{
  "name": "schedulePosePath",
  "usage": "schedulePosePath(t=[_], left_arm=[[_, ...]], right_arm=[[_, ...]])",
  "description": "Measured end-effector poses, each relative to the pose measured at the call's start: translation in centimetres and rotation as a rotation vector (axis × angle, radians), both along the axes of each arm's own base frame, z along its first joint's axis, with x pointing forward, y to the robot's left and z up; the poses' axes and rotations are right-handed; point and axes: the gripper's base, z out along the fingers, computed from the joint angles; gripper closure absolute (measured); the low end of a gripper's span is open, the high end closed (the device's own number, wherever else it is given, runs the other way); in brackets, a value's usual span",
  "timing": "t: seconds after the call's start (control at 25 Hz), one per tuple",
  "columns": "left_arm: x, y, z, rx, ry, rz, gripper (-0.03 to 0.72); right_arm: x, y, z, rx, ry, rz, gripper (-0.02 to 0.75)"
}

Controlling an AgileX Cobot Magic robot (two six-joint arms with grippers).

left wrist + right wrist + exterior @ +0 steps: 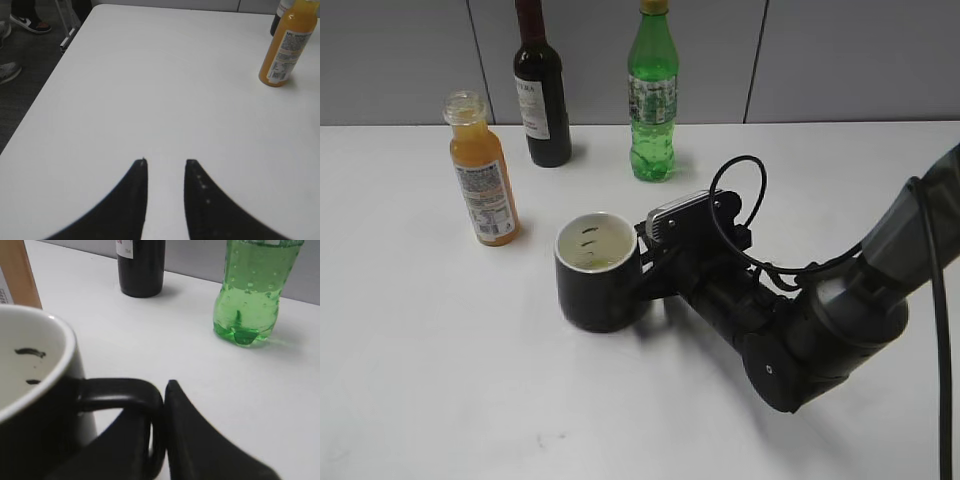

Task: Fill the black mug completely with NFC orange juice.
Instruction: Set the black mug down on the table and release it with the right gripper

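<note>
The black mug stands upright mid-table, its white inside showing dark marks and a thin pale layer at the bottom. My right gripper is shut on the mug's loop handle; in the right wrist view the jaws pinch the handle beside the mug. The NFC orange juice bottle, capless and nearly full, stands upright to the mug's far left; it also shows in the left wrist view and the right wrist view. My left gripper is open and empty over bare table, well short of the bottle.
A dark wine bottle and a shorter green bottle stand at the back near the wall; both show in the right wrist view, the wine bottle and the green bottle. The table's left edge drops to the floor.
</note>
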Motion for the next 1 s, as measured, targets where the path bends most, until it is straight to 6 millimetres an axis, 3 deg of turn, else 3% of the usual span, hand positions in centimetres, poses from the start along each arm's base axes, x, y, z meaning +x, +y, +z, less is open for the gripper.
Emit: schedulePosePath(t=[0.16,0.36,0.8,1.0], left_arm=[[0.0,0.0,0.0,0.000,0.000,0.000,0.484],[0.0,0.0,0.0,0.000,0.000,0.000,0.484],[0.0,0.0,0.0,0.000,0.000,0.000,0.484],[0.0,0.0,0.0,0.000,0.000,0.000,0.484]], right_arm=[[-0.3,0.0,-0.1,-0.001,0.001,0.018,0.596],[-1.0,-0.4,-0.4,-0.019,0.019,0.034,0.429],[-3.8,-2.9,1.9,-0.035,0.042,0.019,0.120],[-5.8,-4.7,4.2,-0.028,0.032,0.018,0.078]])
